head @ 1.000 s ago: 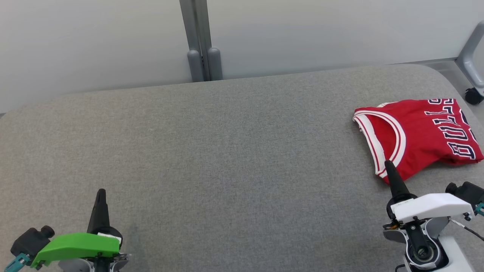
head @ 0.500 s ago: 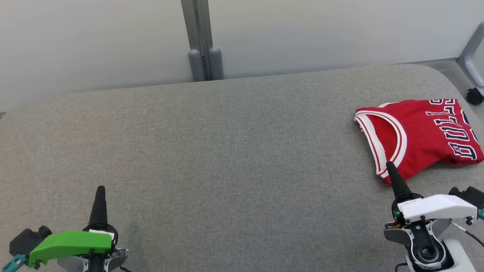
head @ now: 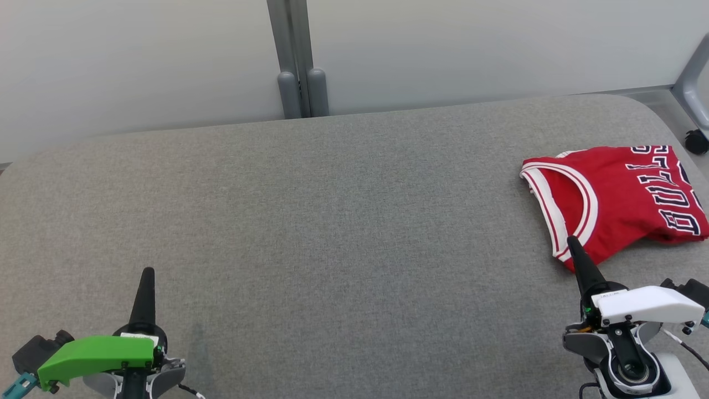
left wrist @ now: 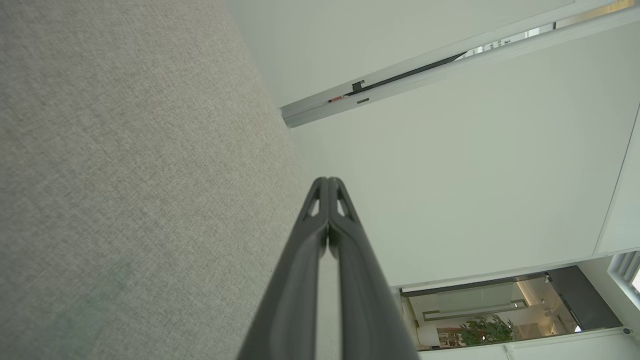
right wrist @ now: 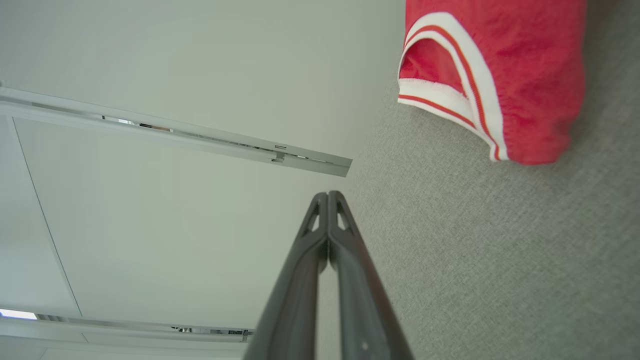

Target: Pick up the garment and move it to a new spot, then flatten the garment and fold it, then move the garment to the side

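Note:
The garment is a red sleeveless jersey with white trim and dark lettering, lying folded at the right edge of the grey padded table; its neck end also appears in the right wrist view. My right gripper is shut and empty, its tip in front of the jersey's near corner, above the cloth. At the lower left my left gripper hovers over bare table, shut with nothing in it. Both pairs of fingertips press together in the wrist views.
A pale wall with a grey post runs behind the table's far edge. A chair leg with a castor stands at the far right. The grey surface stretches wide between the two grippers.
Both grippers have turned a little almost in place, staying shut. The jersey lies where it was; the camera shifted slightly.

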Controlling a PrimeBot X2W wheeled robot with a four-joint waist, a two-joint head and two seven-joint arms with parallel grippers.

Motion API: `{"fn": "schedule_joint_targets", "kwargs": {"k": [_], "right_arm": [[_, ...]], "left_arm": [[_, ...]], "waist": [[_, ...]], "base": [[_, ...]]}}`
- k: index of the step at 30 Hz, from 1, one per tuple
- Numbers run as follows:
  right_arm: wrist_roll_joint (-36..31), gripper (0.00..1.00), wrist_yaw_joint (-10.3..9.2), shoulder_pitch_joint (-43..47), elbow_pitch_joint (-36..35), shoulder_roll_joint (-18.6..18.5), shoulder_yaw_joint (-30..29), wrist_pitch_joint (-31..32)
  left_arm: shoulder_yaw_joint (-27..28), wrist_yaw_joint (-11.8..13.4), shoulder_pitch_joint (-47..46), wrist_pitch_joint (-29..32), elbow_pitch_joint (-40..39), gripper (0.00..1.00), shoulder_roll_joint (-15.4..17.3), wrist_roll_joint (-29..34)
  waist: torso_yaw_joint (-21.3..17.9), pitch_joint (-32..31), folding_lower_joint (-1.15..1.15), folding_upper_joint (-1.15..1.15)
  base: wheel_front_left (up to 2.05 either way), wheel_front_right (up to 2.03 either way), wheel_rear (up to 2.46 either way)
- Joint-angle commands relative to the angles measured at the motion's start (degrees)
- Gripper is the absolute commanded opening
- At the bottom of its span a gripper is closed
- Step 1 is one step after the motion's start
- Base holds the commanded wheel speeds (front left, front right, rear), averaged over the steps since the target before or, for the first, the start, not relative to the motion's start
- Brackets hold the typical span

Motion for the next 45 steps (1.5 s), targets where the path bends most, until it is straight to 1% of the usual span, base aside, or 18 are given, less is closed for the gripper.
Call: {"fn": "schedule_joint_targets", "kwargs": {"k": [1,39,45], "right_arm": [[1.3,0.0,0.02,0.3,-0.6,0.0,-0.4,0.5],[14.3,0.0,0.02,1.4,-1.9,2.0,-3.8,4.6],[14.4,0.0,0.02,1.4,-1.9,2.0,-3.8,4.8]], "left_arm": [[0.3,-0.3,-1.2,0.4,-0.6,0.0,0.1,-1.5],[1.2,-0.8,-2.2,4.5,-0.9,0.0,-0.2,-17.2],[1.2,-0.8,-2.1,4.6,-0.8,0.0,-0.2,-17.1]], "waist": [[0.0,0.0,0.0,0.0],[0.6,0.2,0.0,0.0],[0.6,0.2,0.0,0.0]], "base": [[0.0,0.0,0.0],[0.0,0.0,0.0],[0.0,0.0,0.0]]}}
